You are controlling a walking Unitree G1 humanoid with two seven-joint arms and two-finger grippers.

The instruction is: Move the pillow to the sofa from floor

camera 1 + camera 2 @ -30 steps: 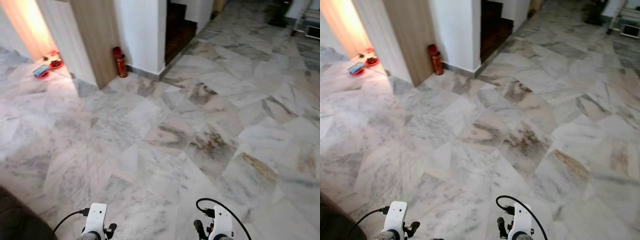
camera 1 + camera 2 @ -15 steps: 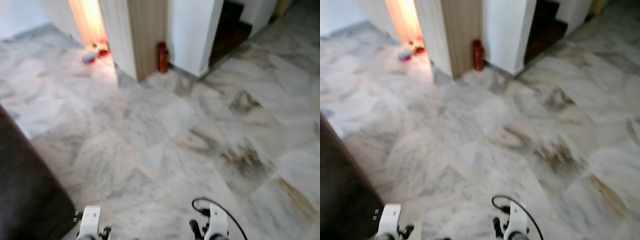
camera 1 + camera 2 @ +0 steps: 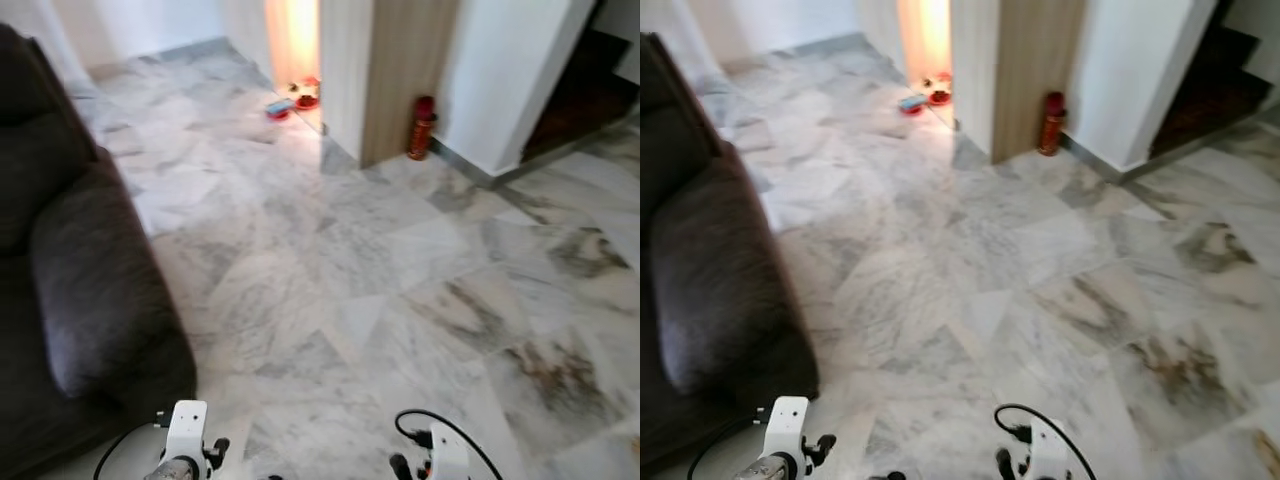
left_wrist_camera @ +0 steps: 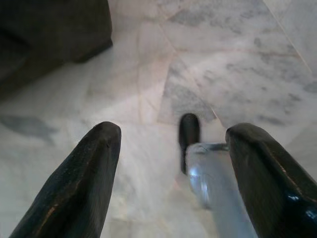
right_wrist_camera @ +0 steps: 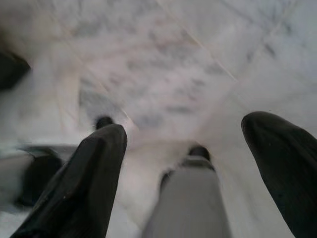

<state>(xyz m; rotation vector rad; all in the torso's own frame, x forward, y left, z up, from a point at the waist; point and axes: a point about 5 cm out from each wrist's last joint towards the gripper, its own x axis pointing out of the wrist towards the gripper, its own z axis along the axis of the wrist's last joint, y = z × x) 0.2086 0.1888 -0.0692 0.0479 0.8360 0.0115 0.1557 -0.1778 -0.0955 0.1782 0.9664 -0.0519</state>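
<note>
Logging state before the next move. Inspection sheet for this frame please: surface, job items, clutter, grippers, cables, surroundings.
Surface: marble floor, grey-veined tiles with brown stains on the robot's right.
Job's things: dark sofa on the robot's left; pillow: nothing seen.
Clutter: red cylinder standing at the foot of the wooden panel; small red and blue items on the floor by the lit doorway.
Grippers: left gripper open, over the floor near the sofa's base; right gripper open, over the floor, holding nothing.
Cables: black cable looped at the right wrist; another at the left wrist.
Surroundings: white wall, dark stairwell.
</note>
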